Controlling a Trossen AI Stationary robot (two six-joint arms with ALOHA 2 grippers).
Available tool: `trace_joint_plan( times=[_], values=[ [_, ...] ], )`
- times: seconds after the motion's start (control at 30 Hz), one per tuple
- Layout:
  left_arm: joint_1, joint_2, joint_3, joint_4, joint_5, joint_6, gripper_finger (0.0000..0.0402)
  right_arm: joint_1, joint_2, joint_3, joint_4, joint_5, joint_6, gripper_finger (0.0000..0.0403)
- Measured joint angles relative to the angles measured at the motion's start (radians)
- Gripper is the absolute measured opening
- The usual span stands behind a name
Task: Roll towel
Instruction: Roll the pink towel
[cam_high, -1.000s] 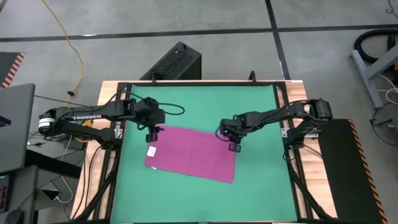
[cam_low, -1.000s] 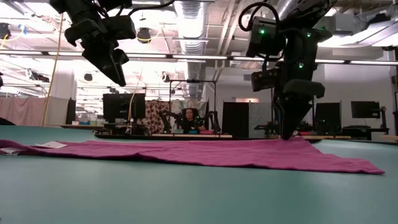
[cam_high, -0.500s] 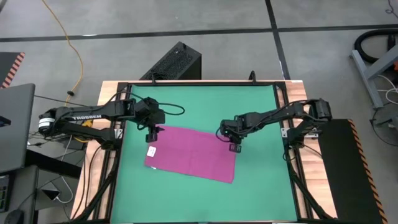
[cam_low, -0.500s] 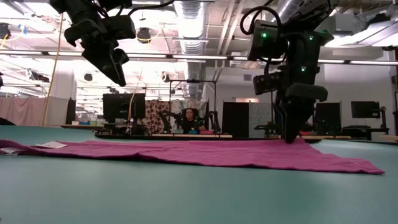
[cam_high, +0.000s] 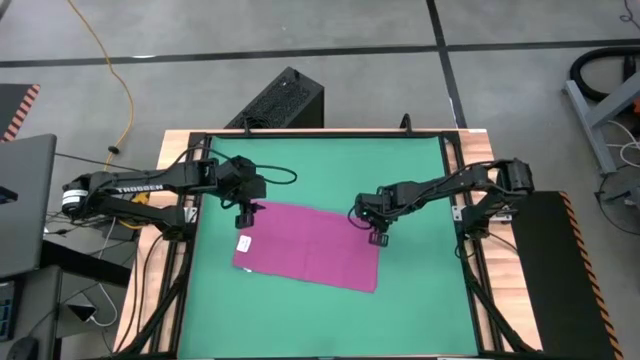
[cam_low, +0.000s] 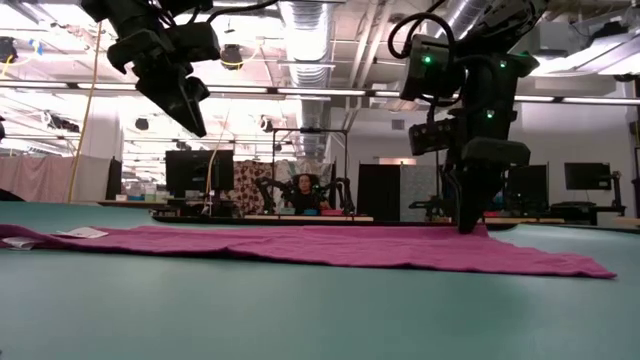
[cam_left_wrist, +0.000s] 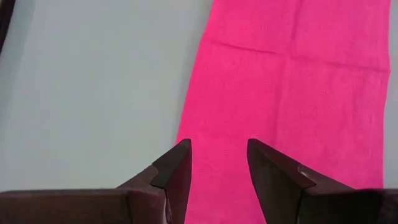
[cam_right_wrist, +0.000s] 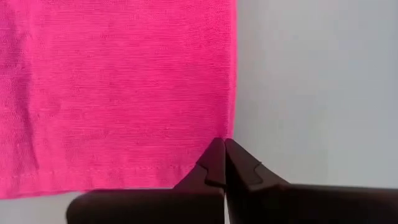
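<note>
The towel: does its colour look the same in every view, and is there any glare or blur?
High view: the towel looks dull magenta, evenly lit. Low view: darker purple; bright ceiling lights glare behind the arms, whose undersides are in shadow. Both wrist views: vivid pink; the right wrist view shows its weave sharply, with the shut right hand at its corner.

Bright, even light from overhead ceiling fixtures; soft shadows beneath them; distant room slightly hazy.
</note>
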Motion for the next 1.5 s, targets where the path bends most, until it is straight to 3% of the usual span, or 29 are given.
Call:
trace_joint_plan(
  times=[0.2, 0.5, 0.77, 1.0, 1.2, 1.5],
  values=[
    [0.000, 0.000, 0.000, -0.003, 0.000, -0.004, 0.0146, 0.008, 0.000, 0.034, -0.036, 0.006, 0.016, 0.0006],
    [0.000, 0.000, 0.000, -0.002, -0.001, 0.005, 0.0146, 0.035, 0.000, 0.230, -0.208, 0.043, 0.014, 0.0002],
    [0.039, 0.003, -0.179, 0.177, -0.050, 0.149, 0.0146, 0.041, 0.000, 0.283, -0.278, 0.060, 0.015, 0.0001],
    [0.149, 0.007, -0.147, 0.203, 0.017, 0.009, 0.0146, 0.062, 0.000, 0.283, -0.294, 0.059, -0.023, 0.0001],
    [0.211, 0.140, -0.144, 0.205, 0.020, 0.055, 0.0146, 0.099, 0.000, 0.283, -0.385, 0.060, -0.031, 0.0000],
    [0.266, 0.379, -0.144, 0.347, 0.018, 0.175, 0.0146, 0.126, 0.000, 0.283, -0.386, 0.067, -0.046, 0.0000]
  ],
)
